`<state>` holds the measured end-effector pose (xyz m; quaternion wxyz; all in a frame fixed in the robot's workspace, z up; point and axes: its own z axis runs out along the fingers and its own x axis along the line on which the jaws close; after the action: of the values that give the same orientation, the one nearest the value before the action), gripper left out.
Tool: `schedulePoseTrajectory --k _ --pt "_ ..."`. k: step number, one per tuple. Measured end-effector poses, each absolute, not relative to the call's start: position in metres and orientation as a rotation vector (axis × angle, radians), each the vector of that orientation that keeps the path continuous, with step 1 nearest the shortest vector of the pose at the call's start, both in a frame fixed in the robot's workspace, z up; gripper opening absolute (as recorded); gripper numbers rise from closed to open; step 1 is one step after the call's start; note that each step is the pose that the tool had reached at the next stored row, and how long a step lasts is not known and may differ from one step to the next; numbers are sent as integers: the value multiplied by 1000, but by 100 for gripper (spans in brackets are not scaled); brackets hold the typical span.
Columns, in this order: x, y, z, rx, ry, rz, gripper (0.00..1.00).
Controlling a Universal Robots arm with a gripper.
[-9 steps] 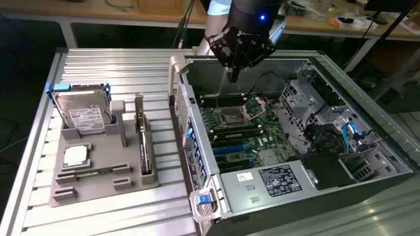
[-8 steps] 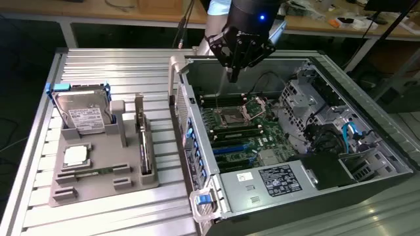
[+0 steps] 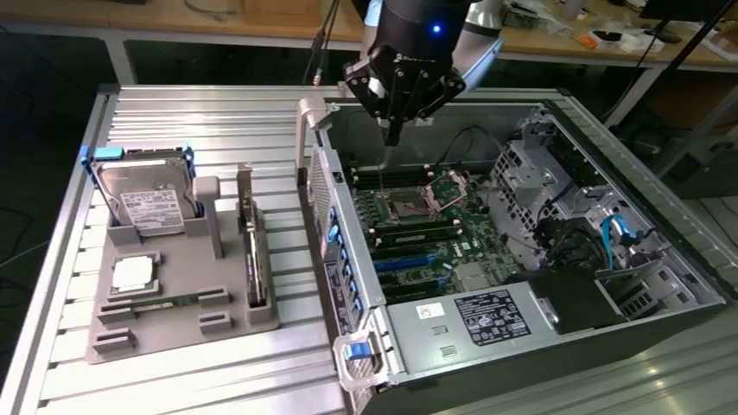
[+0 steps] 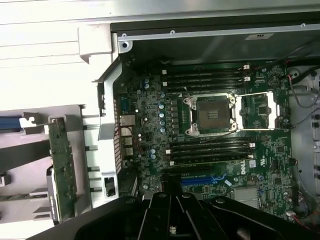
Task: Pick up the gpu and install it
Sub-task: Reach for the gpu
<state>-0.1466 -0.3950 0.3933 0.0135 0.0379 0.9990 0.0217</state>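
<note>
**A:** Where is the hand?

**B:** The black gripper (image 3: 392,131) hangs above the open black-and-silver tower computer case (image 3: 334,199). It is over the case's green motherboard (image 3: 416,233), near the square metal processor socket (image 3: 406,205). Its fingers are pressed together with nothing between them.

**A:** And the gpu?

**B:** The thin green gpu card (image 3: 252,251) stands on edge in a grey plastic holder (image 3: 173,324) just outside the case, untouched. The case's side wall rises between it and the gripper.

**A:** Anything else around?

**B:** Farther from the case, in the same holder, a silver hard drive with a white label and blue frame (image 3: 144,203) leans upright. A narrow green memory stick (image 3: 162,303) stands on its long edge there too. Case and holder sit on a ribbed aluminium table (image 3: 207,121).
</note>
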Motion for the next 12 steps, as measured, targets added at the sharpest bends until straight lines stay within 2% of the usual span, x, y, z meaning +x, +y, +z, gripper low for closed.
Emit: schedulePoseTrajectory --k 12 --pt "-178 -395 393 118 3110 68 11"
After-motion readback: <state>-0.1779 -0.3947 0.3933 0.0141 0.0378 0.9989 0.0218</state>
